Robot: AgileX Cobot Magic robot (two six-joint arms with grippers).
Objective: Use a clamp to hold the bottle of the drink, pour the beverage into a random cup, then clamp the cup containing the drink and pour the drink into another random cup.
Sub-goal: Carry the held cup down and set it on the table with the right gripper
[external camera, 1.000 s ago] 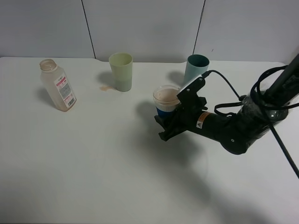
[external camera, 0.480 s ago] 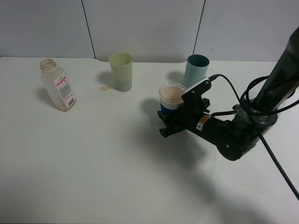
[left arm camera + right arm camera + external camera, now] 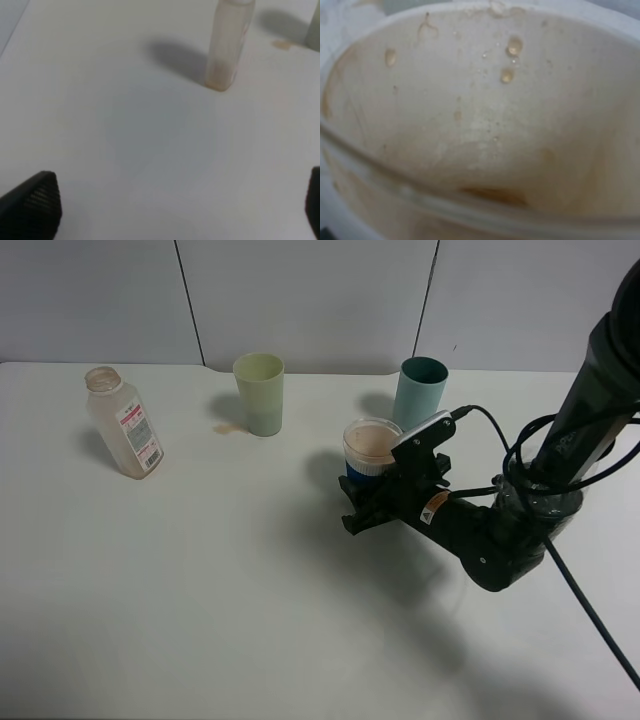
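Exterior high: right gripper (image 3: 362,502), clamped on blue-sleeved cup (image 3: 369,450), apparently shifted slightly right since earlier.

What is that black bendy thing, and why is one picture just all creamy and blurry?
The black bendy thing is a robot arm. Its end is a clamp, the right gripper, shut on a short cup with a blue sleeve. The big picture comes from a camera up high, looking down at the white table.

The creamy picture comes from a camera on that same arm, so close that you see only the cup's inside, with brownish drops on its wall.

The other picture is from a second arm's camera. The dark tips at its corners are fingers of the left gripper, open and holding nothing.

On the table also stand a clear bottle, a pale yellow-green tumbler and a teal cup.
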